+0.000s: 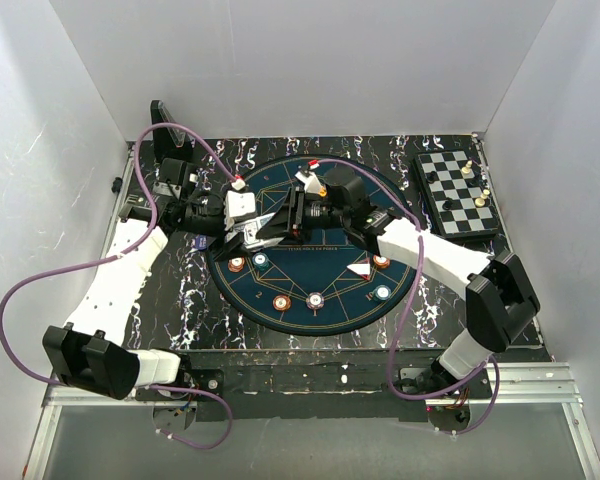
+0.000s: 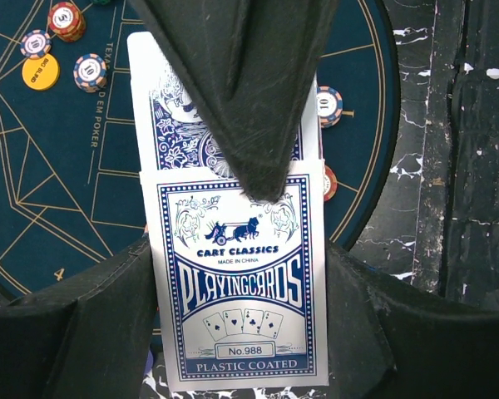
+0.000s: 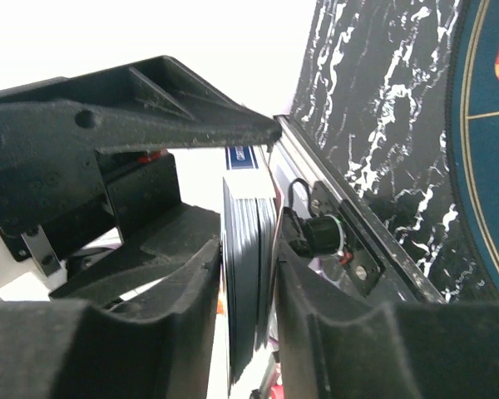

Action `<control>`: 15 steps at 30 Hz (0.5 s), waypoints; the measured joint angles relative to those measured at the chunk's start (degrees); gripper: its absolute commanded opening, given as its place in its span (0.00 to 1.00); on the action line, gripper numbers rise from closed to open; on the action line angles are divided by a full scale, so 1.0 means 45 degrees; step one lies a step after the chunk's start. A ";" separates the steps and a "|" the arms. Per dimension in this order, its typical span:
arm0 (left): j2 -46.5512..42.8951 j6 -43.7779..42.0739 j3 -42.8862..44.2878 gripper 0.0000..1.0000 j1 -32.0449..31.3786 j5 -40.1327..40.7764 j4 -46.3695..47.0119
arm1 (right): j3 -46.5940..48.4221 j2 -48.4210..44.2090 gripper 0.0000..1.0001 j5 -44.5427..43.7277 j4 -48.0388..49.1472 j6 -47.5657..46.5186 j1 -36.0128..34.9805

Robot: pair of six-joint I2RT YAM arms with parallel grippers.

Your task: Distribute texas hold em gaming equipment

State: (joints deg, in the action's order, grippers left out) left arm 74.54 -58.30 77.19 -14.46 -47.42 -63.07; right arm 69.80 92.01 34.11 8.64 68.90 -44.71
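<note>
Top external view: black white-veined marbled tabletop (image 1: pixel 180 300) inside plain white walls (image 1: pixel 280 60), w/ big round dark-blue mat w/ gold lines (image 1: pixel 325 270) at centre and black-and-white chessboard (image 1: pixel 455 195) upper right, by the table's right edge. Ring of striped poker chips (image 1: pixel 237 263) sits on mat's lower half. Bare marble strips run left & right of mat. Both arms meet over mat's upper centre. L gripper (image 2: pixel 237 249) is clamped on blue-and-white playing-card box (image 2: pixel 245 332). R gripper (image 3: pixel 248 249) flanks blue-backed card deck (image 3: pixel 249 291) edge-on; can't tell if it's gripping.
</note>
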 measured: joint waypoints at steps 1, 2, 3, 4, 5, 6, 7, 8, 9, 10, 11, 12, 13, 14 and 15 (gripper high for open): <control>0.0000 -0.0029 -0.0015 0.14 0.0005 0.0024 -0.0034 | 0.0000 -0.0049 0.46 -0.0010 -0.0204 -0.0112 0.0000; 0.0000 -0.0092 -0.0063 0.13 0.0005 0.0058 -0.0092 | 0.0010 -0.0170 0.49 -0.0039 -0.0593 -0.0364 0.0000; 0.0000 -0.0102 -0.0083 0.13 0.0005 0.0068 -0.0102 | 0.0010 -0.0267 0.51 -0.0083 -0.0855 -0.0491 0.0000; 0.0000 -0.0194 -0.0146 0.13 0.0005 0.0097 -0.0185 | 0.0019 -0.0408 0.52 -0.0160 -0.1200 -0.0724 0.0000; 0.0000 -0.0267 -0.0185 0.13 0.0005 0.0126 -0.0277 | 0.0024 -0.0573 0.52 -0.0233 -0.1579 -0.0942 0.0005; 0.0000 -0.0340 -0.0223 0.12 0.0005 0.0165 -0.0379 | 0.0044 -0.0733 0.52 -0.0296 -0.1943 -0.1137 0.0015; 0.0000 -0.0408 -0.0243 0.12 0.0005 0.0194 -0.0476 | 0.0044 -0.0884 0.53 -0.0355 -0.2220 -0.1341 0.0015; 0.0000 -0.0486 -0.0248 0.12 0.0005 0.0219 -0.0578 | 0.0049 -0.1010 0.53 -0.0408 -0.2458 -0.1467 0.0015; 0.0000 -0.0563 -0.0248 0.12 0.0005 0.0233 -0.0661 | 0.0049 -0.1112 0.53 -0.0452 -0.2647 -0.1593 0.0015; 0.0000 -0.0636 -0.0248 0.12 0.0005 0.0243 -0.0733 | 0.0049 -0.1180 0.53 -0.0495 -0.2783 -0.1695 0.0015; 0.0000 -0.0704 -0.0248 0.12 0.0000 0.0253 -0.0792 | 0.0053 -0.1200 0.53 -0.0510 -0.2880 -0.1749 0.0015; 0.0000 -0.0753 -0.0248 0.13 -0.0010 0.0267 -0.0860 | 0.0073 -0.1200 0.53 -0.0520 -0.2973 -0.1807 0.0015; 0.0000 -0.0821 -0.0248 0.12 -0.0024 0.0272 -0.0928 | 0.0087 -0.1190 0.53 -0.0534 -0.3089 -0.1855 0.0015; 0.0000 -0.0889 -0.0248 0.13 -0.0058 0.0291 -0.0991 | 0.0121 -0.1175 0.53 -0.0534 -0.3249 -0.1899 0.0015; 0.0000 -0.0971 -0.0248 0.12 -0.0107 0.0325 -0.1078 | 0.0170 -0.1146 0.53 -0.0529 -0.3342 -0.1948 0.0015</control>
State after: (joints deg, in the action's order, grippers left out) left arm 74.54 -62.67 76.07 -14.94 -45.95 -67.92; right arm 70.57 86.85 31.73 -6.39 60.14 -44.64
